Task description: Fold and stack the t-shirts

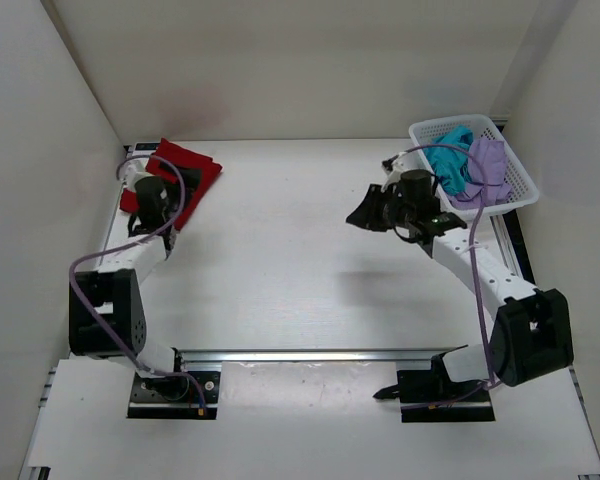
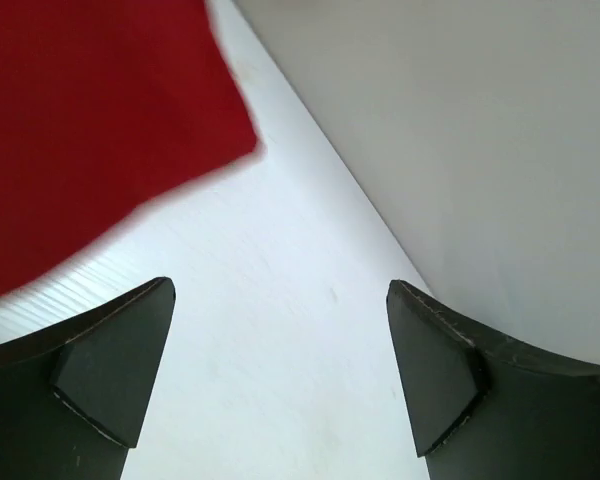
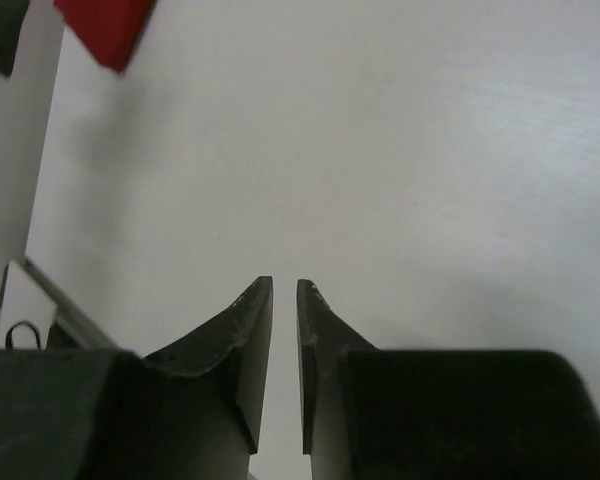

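Left gripper (image 2: 280,292): your fingers stand wide apart, with only bare table (image 1: 280,260) between them.
Dark red t-shirt (image 1: 183,170): it lies at the far left corner, just past one of your left fingertips and outside the gap.
Right gripper (image 3: 285,285): your fingers are drawn almost together, a thin slit between them, gripping nothing.
Teal t-shirt (image 1: 448,162): bunched in the white mesh basket (image 1: 423,130), far right.
Lavender t-shirt (image 1: 488,168): beside the teal one in that basket, lying inside its rim, apart from your right fingers.
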Robot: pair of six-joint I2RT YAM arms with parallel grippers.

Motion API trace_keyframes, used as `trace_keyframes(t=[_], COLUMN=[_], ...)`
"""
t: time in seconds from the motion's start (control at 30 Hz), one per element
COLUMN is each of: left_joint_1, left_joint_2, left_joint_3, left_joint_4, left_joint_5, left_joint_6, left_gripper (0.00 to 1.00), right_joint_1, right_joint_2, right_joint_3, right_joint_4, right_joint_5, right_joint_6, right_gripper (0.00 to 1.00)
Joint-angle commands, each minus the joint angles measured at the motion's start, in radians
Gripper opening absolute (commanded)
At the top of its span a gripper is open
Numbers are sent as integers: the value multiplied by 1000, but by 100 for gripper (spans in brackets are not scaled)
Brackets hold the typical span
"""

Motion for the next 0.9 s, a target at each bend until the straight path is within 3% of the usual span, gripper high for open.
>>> trace_keyframes(t=[0.0, 0.13, 0.2, 0.33, 0.5, 0.6, 0.7, 0.87], left_joint_1=[-167, -429, -613, -856, -983, -1042, -1080, -1111], left_joint_2=[-125, -174, -190, -173, -138, -124, -99, -84], left_joint_3=[-36, -33, -45, -72, -169, -219, -251, -315], left_joint_4=[19, 13, 9, -10, -7, 38, 65, 124], left_joint_5=[-57, -45, -54, -54, 75, 150, 191, 214], left_joint_6=[71, 151, 204, 284, 332, 321, 310, 283], left_gripper=[99, 99, 99, 99, 99, 99, 80, 80], right_joint_1=[-89, -233, -340, -504, -595, -632, -652, -689], right_joint_2=[-24, 11, 47, 134, 267, 373, 459, 558], right_joint_3=[107, 219, 262, 322, 368, 428, 488, 562], right_joint_4=[-62, -105, -116, -108, -45, -33, -2, 30], right_joint_5=[85, 125, 101, 87, 186, 151, 127, 99], right_joint_6=[-41, -113, -114, -68, -57, -38, -7, 47], right_gripper=[13, 11, 11, 9, 23, 32, 38, 47])
